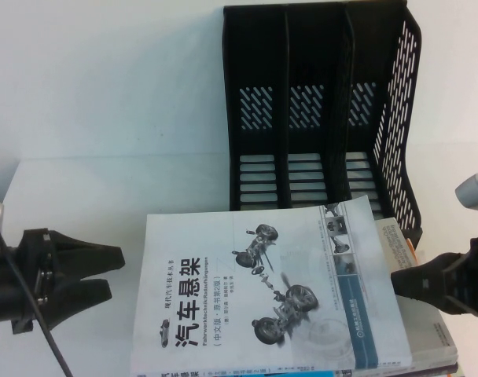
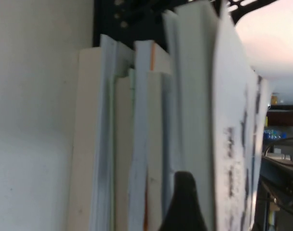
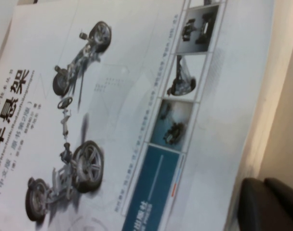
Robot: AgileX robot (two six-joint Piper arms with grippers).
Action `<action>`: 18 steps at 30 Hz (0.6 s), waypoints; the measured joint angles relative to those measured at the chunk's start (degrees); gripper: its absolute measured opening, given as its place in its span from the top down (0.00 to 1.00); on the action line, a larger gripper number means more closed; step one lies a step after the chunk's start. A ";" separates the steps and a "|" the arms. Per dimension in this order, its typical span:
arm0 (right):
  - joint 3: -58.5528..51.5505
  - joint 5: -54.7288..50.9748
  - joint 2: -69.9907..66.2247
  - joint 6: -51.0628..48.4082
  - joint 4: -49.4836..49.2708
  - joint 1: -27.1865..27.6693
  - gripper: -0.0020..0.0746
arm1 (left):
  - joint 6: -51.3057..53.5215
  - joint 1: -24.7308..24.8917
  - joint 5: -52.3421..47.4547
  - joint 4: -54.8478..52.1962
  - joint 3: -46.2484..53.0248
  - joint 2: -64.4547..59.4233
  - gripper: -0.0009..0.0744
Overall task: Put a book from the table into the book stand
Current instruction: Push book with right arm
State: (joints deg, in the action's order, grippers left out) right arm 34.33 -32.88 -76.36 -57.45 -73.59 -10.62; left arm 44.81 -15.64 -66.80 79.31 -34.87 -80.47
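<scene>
Two black hands flank the large white-grey paperback book (image 1: 270, 290), which tops a stack at the near edge of the white desk (image 1: 105, 118): left hand (image 1: 107, 274) released beside it, right hand (image 1: 396, 283) clenched at its right edge. Farther back stands the black three-slot plastic book stand (image 1: 321, 110).

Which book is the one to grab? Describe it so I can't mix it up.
Start at the black book stand at the table's far side; a stack of books lies just in front. The book tops it, between left gripper and right gripper: white-grey cover, bold black Chinese title, car suspension pictures.
</scene>
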 joint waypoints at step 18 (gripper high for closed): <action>1.00 -0.62 -0.69 -0.90 -1.01 -4.51 0.98 | 2.83 7.29 0.36 3.51 -3.50 -11.18 0.21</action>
State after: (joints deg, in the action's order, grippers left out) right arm 35.33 -33.50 -77.05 -58.35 -74.60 -15.12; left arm 47.64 -8.35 -66.44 82.82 -38.36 -91.65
